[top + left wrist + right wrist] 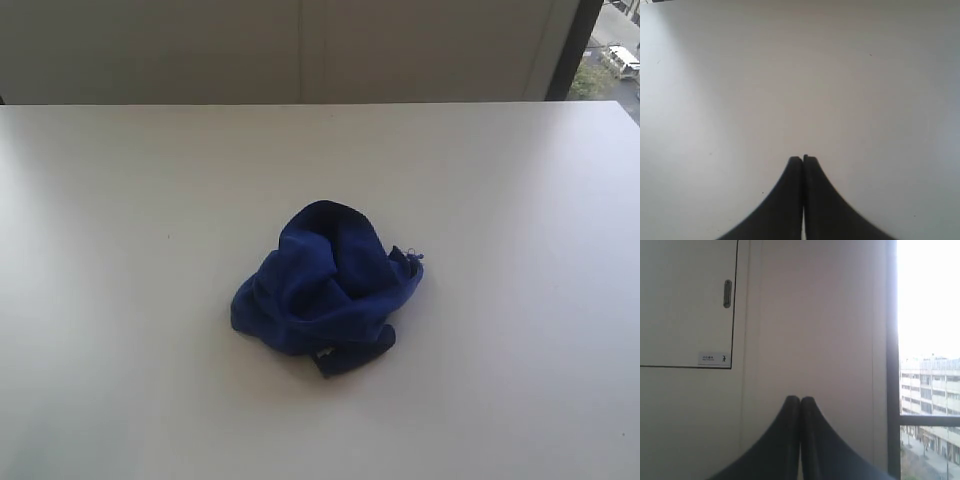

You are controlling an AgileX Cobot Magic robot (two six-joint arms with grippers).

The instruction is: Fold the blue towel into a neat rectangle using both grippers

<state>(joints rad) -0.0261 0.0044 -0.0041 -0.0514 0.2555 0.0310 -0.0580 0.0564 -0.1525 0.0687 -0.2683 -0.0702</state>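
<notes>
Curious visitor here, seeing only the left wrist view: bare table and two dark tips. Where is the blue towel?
Observer: The exterior view shows the blue towel crumpled in a heap near the middle of the white table.
Operator: Is anything holding it?
Observer: No, neither arm appears in that view.
Operator: And the other end effector?
Observer: The right end effector is shut, aimed at a wall beside a window, not the table.
</notes>
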